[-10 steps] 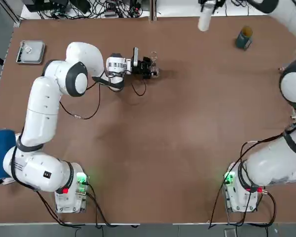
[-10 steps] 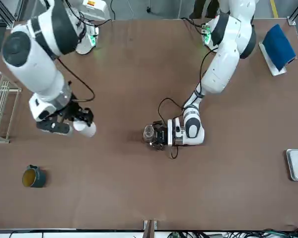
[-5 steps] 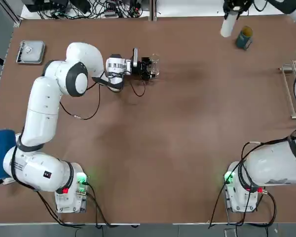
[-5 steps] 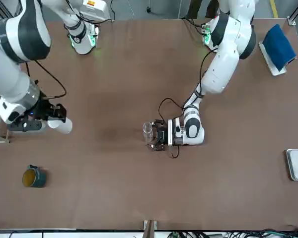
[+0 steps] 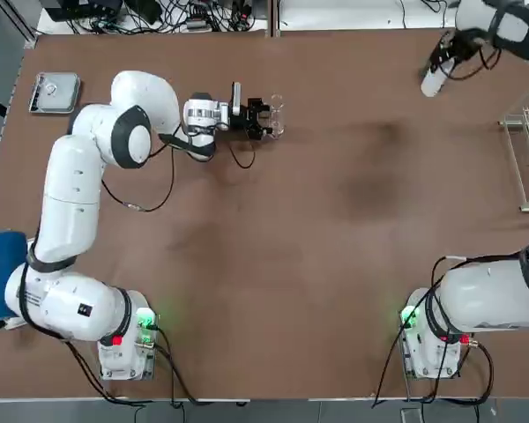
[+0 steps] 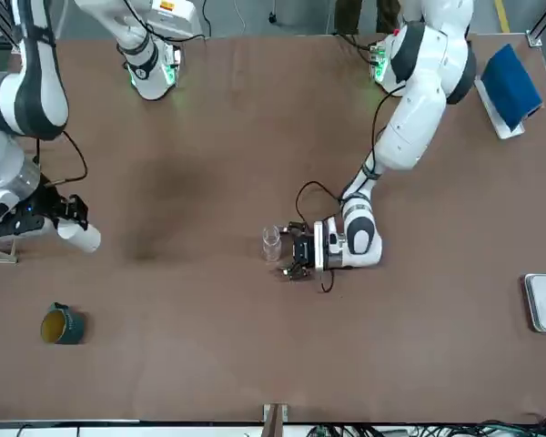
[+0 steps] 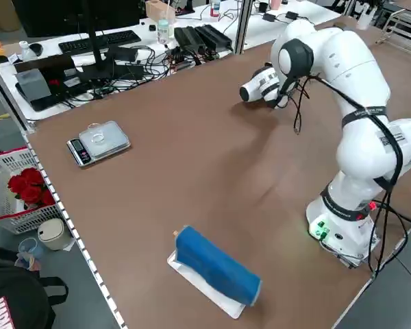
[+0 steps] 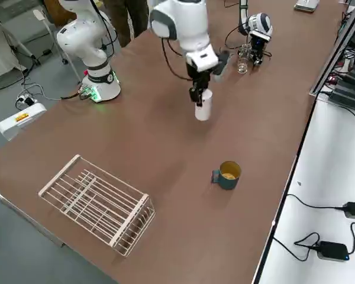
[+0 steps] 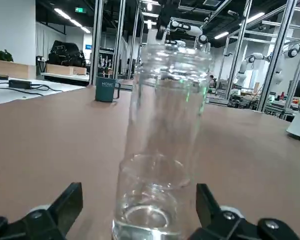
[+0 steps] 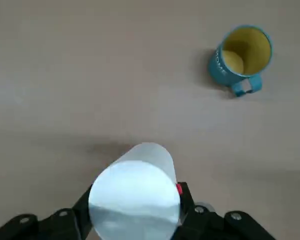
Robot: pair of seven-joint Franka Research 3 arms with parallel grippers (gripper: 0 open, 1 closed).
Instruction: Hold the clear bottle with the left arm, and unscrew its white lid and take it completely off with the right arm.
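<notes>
Clear bottle [image 9: 157, 150] stands uncapped on the surface [image 5: 335, 220], between the left fingers [image 9: 140, 212], which are spread apart, apparently released. Right fingers [image 10: 132, 210] clamp the white lid [image 10: 135, 200] well apart from it, presumably keeping the mouth clear.

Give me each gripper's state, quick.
Left gripper: open, clear bottle standing between its fingers, not clamped.
Right gripper: closed on the white lid, off the bottle.
</notes>
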